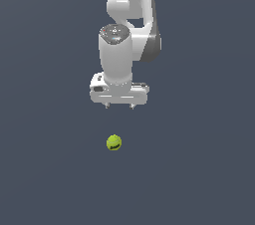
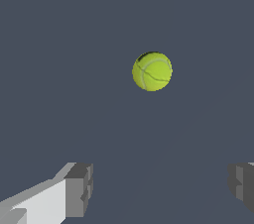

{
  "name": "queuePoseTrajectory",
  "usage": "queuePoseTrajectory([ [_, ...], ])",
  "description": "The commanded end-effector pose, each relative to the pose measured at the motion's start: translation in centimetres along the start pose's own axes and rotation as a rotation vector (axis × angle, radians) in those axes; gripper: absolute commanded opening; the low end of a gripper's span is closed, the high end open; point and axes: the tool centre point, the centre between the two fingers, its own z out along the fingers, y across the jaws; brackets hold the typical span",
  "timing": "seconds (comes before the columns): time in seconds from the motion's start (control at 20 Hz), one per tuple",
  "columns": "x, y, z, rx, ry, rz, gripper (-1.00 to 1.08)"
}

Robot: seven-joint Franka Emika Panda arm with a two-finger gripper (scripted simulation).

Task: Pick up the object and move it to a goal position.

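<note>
Spread wide, the gripper [image 1: 119, 105] hung with nothing between its two short fingertips, which pointed down toward the flat dark surface [image 1: 45, 169]; in the wrist view the grey finger pads [image 2: 79, 191] stood far apart at either side of the picture with only bare floor between them. That opening looked suited to a first approach, since a gap much broader than the target leaves room for error when descending around it. Behind the fingers, the white hand and the thick wrist link rose straight up into the Panda arm [image 1: 130, 0], so the tool was held vertically, as a top-down grasp would need. Clear of the fingers, the yellow-green tennis ball [image 1: 114, 142] rested alone on the surface, apart from the gripper and untouched. In the wrist view the ball [image 2: 152, 71] sat off the line between the pads, so the hand was probably not yet centred over it and would need shifting before lowering. No goal marker was visible in either view.
</note>
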Motion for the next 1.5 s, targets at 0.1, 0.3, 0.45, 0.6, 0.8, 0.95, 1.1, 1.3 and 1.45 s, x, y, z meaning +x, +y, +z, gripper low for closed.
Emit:
queuePoseTrajectory([
  [0.1, 0.1, 0.0, -0.1, -0.002, 0.002, -0.004, 1.00],
  [0.3, 0.6, -0.4, -1.1, -0.014, 0.017, -0.036, 1.00],
  [0.45, 0.8, -0.5, -1.6, -0.020, 0.024, -0.053, 1.00],
  [0.6, 0.7, -0.5, -1.5, -0.020, 0.023, -0.052, 1.00],
  [0.8, 1.1, -0.4, -1.2, -0.018, 0.021, -0.039, 1.00],
  [0.95, 1.7, -0.3, -0.7, -0.017, 0.018, -0.023, 1.00],
  [1.1, 2.5, 0.0, 0.0, -0.015, 0.014, 0.001, 1.00],
  [1.3, 3.9, 0.4, 1.4, -0.011, 0.006, 0.045, 1.00],
  [1.45, 5.1, 0.7, 2.9, -0.008, -0.002, 0.087, 1.00],
])
